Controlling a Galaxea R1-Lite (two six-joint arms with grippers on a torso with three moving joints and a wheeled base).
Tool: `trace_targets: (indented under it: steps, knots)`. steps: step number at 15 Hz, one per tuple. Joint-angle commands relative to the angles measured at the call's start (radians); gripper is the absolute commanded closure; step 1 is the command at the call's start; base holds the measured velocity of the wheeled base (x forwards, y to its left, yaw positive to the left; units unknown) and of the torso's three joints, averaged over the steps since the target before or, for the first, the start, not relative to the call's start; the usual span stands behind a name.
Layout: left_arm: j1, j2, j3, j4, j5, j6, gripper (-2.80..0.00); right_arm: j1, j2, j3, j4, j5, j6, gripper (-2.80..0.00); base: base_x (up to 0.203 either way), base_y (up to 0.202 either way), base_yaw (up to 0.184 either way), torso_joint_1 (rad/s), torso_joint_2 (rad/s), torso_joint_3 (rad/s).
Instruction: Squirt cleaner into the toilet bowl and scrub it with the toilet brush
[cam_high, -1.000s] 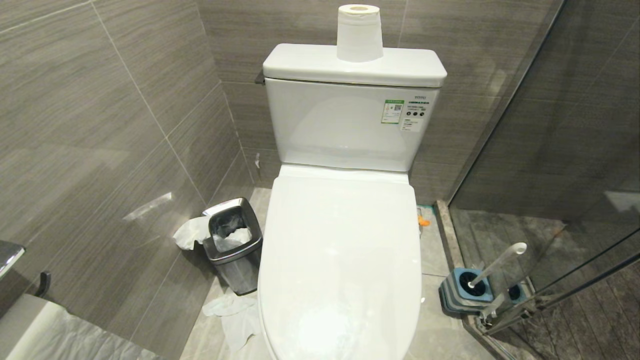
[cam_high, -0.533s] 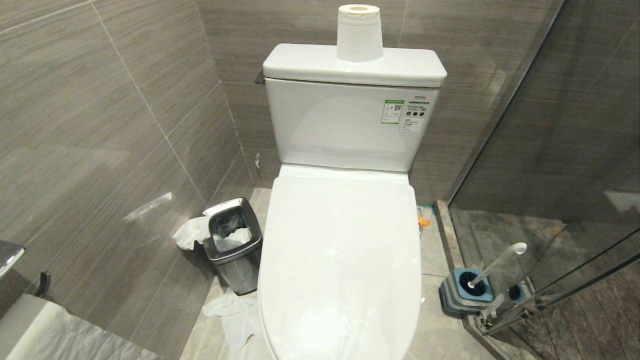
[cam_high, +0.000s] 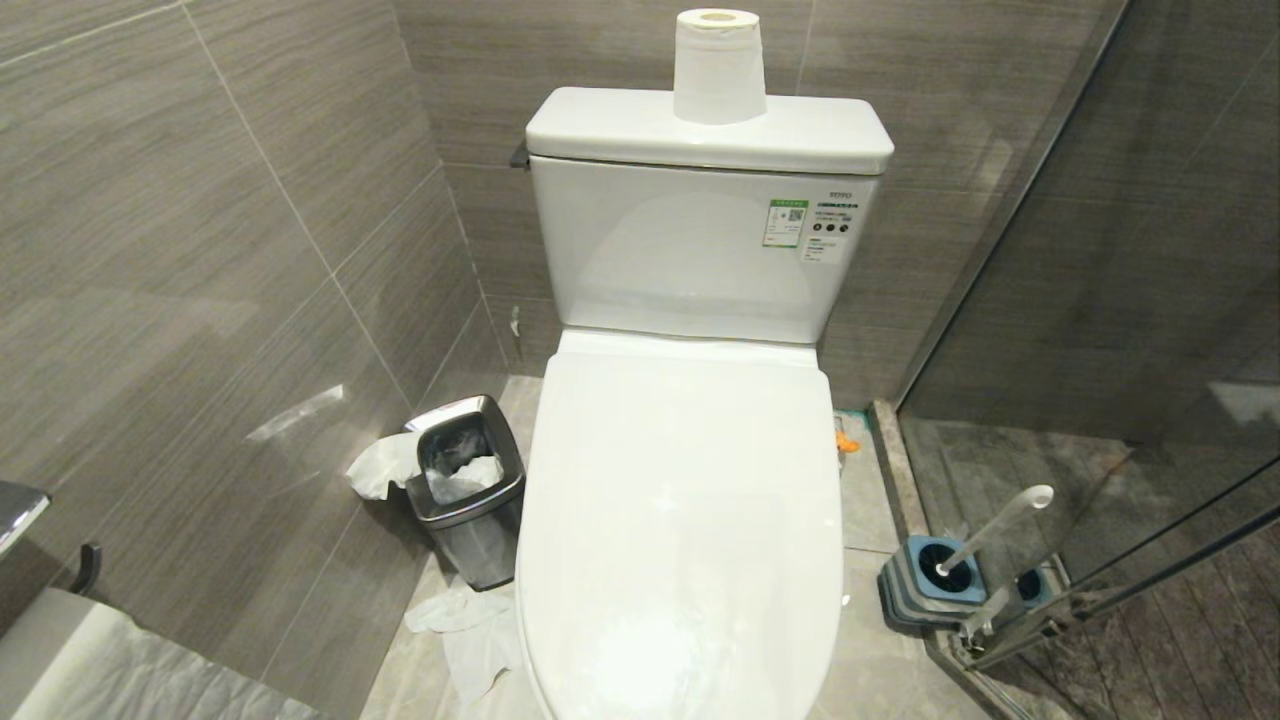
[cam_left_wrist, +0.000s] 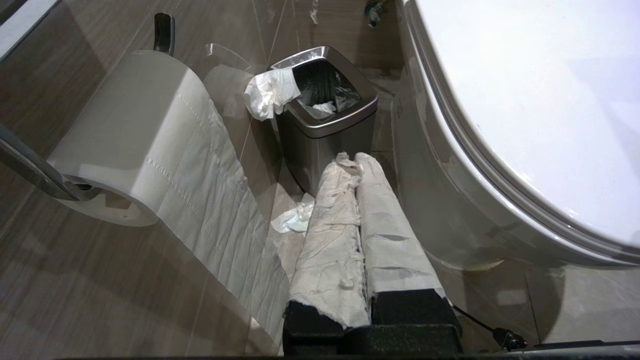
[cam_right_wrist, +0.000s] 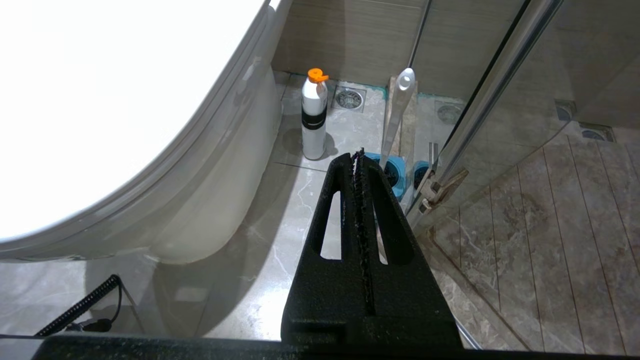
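White ceramic fills the head view: the toilet (cam_high: 690, 480) stands with its lid down, a paper roll (cam_high: 718, 65) on the tank. A steel bin (cam_high: 466, 488) sits on the floor to its left, and the brush (cam_high: 990, 530) leans in its blue holder (cam_high: 935, 580) to its right, by the glass door (cam_high: 1130, 300). Neither arm appears here.

Left wrist view: the left end effector (cam_left_wrist: 356, 165), its fingers wrapped in white paper and pressed together with nothing between them, hangs low beside the bowl's left flank, pointing toward the bin (cam_left_wrist: 325, 120). A wall-mounted paper roll (cam_left_wrist: 145, 135) trails a sheet alongside.

Right wrist view: the right end effector (cam_right_wrist: 358, 160), black fingers pressed together and empty, hangs low at the bowl's right side, aimed at the floor. Ahead stand a white bottle (cam_right_wrist: 314, 117) with an orange cap, probably the cleaner, and the brush (cam_right_wrist: 397, 112) in its holder (cam_right_wrist: 390, 172), near each other.

Judged stage: no step has begun. The lid is still closed, the bottle and brush untouched. The next move calls for raising the lid and seat, then spreading the right fingers around the bottle.
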Motion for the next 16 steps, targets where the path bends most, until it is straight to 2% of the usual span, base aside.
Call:
trace_targets:
  steps: [1,16]
  knots:
    - [0.001,0.001,0.000,0.000,-0.001,0.000,0.00,0.001,0.001,0.000,0.000,-0.001,0.000,0.00,0.000,0.000,0.000,0.000,0.00,0.000]
    - [-0.001,0.001,0.000,0.000,-0.001,0.000,0.00,0.001,0.001,0.000,0.000,0.004,0.002,0.00,0.000,0.000,0.000,0.000,0.00,0.000]
